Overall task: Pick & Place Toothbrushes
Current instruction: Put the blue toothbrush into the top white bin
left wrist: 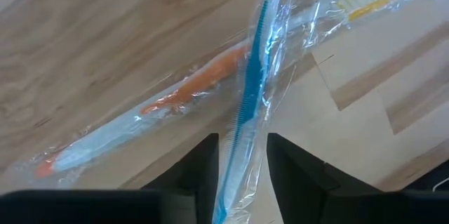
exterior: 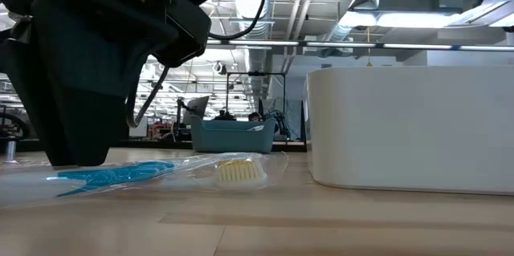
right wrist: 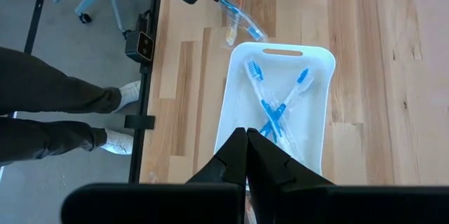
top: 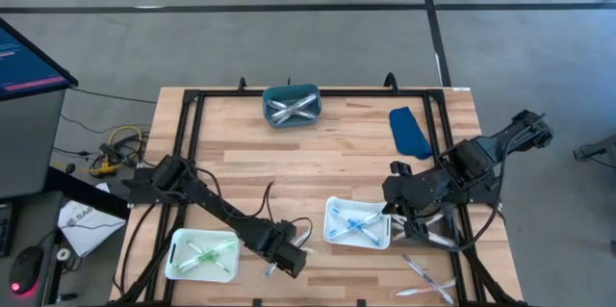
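The left gripper (left wrist: pixel 240 164) hangs low over the counter (top: pixel 318 153), its 2 fingers (left wrist: pixel 200 168) spread either side of a wrapped blue toothbrush (left wrist: pixel 249 90). The brush's long axis runs straight out between the fingers, and it crosses over a wrapped orange toothbrush (left wrist: pixel 189 87) lying slantwise beneath. A squeeze here should catch only the blue one. The right gripper (right wrist: pixel 245 154), fingers pressed together, waits above the white tray (right wrist: pixel 319 97) of blue toothbrushes.

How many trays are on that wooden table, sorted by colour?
White rectangular plastic trays: 2
Teal rectangular plastic tray: 1
Total: 3
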